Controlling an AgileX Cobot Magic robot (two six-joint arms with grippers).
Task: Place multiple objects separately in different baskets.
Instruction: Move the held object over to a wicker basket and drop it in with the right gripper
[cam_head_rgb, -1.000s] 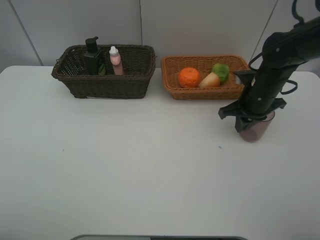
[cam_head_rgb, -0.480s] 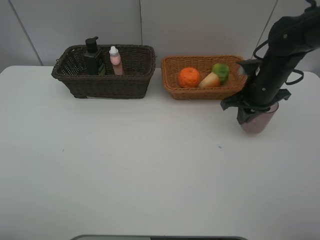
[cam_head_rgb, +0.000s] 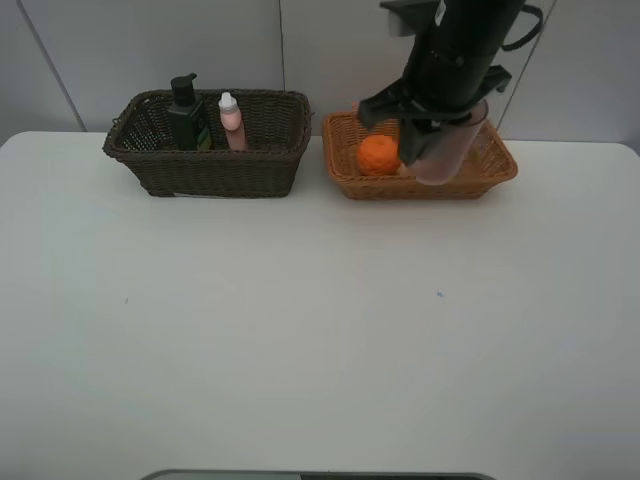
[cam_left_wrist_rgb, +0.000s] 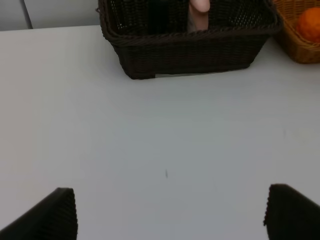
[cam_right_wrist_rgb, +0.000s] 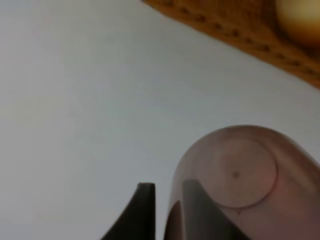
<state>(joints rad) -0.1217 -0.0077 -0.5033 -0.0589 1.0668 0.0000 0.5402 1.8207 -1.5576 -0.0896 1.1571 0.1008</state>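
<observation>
My right gripper (cam_head_rgb: 432, 140) is shut on the rim of the translucent purple cup (cam_head_rgb: 447, 150) and holds it in the air in front of the light tan basket (cam_head_rgb: 495, 170). In the right wrist view the cup (cam_right_wrist_rgb: 240, 175) hangs between my fingers (cam_right_wrist_rgb: 145, 210), with the basket's rim (cam_right_wrist_rgb: 225, 27) and a pale fruit (cam_right_wrist_rgb: 300, 15) beyond. The orange (cam_head_rgb: 378, 155) lies in the tan basket; the green citrus and peach are hidden behind arm and cup. The dark green pump bottle (cam_head_rgb: 185, 112) and pink bottle (cam_head_rgb: 231, 120) stand in the dark brown basket (cam_head_rgb: 210, 165). My left gripper (cam_left_wrist_rgb: 170, 212) is open above the table.
The white table (cam_head_rgb: 300, 320) runs wide in front of both baskets. The two baskets stand side by side at the back, near the wall. The left wrist view shows the dark basket (cam_left_wrist_rgb: 190, 50) ahead and the tan basket's corner (cam_left_wrist_rgb: 295, 47) with the orange (cam_left_wrist_rgb: 310, 22).
My right gripper has lifted the purple cup off the table at the right and carried it up and to the left, in front of the tan basket.
</observation>
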